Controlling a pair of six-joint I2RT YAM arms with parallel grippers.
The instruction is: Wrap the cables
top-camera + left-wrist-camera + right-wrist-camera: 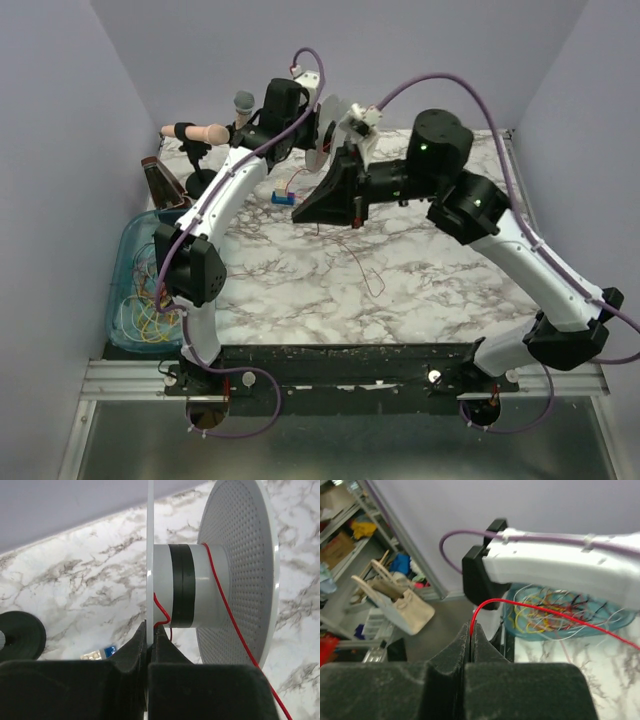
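Observation:
A pale grey spool (210, 580) with perforated flanges is held on its side above the table. My left gripper (150, 628) is shut on its thin near flange (149, 555). A red cable (222, 600) runs over the hub beside a black band and down past the jaws. In the right wrist view my right gripper (471, 628) is shut on the same red cable (535, 608), which arcs away to the right. From above, the spool (330, 130) sits between my left gripper (314, 128) and my right gripper (300, 212). The cable's slack (366, 270) trails across the marble.
A blue bin (124, 248) at the table's left edge holds several loose yellow, red and white cables (150, 316). A small blue board (283, 197), a black round stand (203, 182), a microphone (243, 101) and a brown object (160, 180) stand at the back left.

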